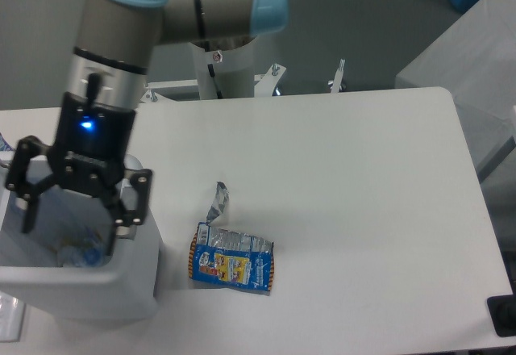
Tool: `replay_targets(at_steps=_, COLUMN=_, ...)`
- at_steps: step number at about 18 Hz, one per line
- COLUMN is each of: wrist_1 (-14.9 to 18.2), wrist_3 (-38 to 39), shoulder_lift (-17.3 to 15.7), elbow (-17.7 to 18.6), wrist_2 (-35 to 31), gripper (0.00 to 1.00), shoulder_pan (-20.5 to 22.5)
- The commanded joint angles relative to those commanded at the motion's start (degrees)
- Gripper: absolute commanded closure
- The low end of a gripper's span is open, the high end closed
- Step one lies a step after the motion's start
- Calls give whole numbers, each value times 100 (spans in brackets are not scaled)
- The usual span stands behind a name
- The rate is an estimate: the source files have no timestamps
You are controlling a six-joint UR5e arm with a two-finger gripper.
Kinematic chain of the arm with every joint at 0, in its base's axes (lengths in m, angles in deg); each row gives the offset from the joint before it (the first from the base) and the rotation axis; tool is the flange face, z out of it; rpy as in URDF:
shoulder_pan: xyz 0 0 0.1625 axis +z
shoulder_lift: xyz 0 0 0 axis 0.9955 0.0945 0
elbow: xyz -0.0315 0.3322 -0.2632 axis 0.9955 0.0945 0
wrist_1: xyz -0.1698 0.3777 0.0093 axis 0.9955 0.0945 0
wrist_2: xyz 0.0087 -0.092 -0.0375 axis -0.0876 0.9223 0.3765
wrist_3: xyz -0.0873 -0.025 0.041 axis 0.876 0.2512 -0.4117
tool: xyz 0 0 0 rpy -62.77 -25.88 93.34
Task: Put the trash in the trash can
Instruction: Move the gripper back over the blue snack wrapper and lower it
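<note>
Even, cool overhead light fills the scene, and the white table reads bright without hard glare. Shadows are soft and faint beside the trash can. The gripper looks slightly motion-blurred; a blue indicator light glows on its body.

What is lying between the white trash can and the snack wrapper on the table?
Nothing: in the camera view only bare white table separates the trash can from the snack wrapper.
</note>
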Motion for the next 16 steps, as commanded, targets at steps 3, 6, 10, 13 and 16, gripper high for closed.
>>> replay_targets(at_steps=3, wrist_1=9, wrist_3=-35, shoulder_lift=-158, elbow=386, wrist_2=0, gripper=1, shoulder_pan=448)
replay_targets(at_steps=6, wrist_1=0, wrist_3=-341, shoulder_lift=-334, elbow=948, wrist_2=-175, gripper=1, shoulder_pan=712)
replay_targets(at_steps=10, wrist_1=35, wrist_3=-905, shoulder_lift=-483, elbow=1082, wrist_2=-299, gripper=1, shoulder_pan=1029)
replay_targets(at_steps=13, wrist_1=53, wrist_3=-923, shoulder_lift=-615, elbow=1196, wrist_2=-316, gripper=1, shoulder_pan=1082)
replay_targets(at_steps=16, wrist_1=62, wrist_3=-1316, shoulder_lift=-825, elbow=1520, wrist_2=-316, gripper=1, shoulder_pan=1126)
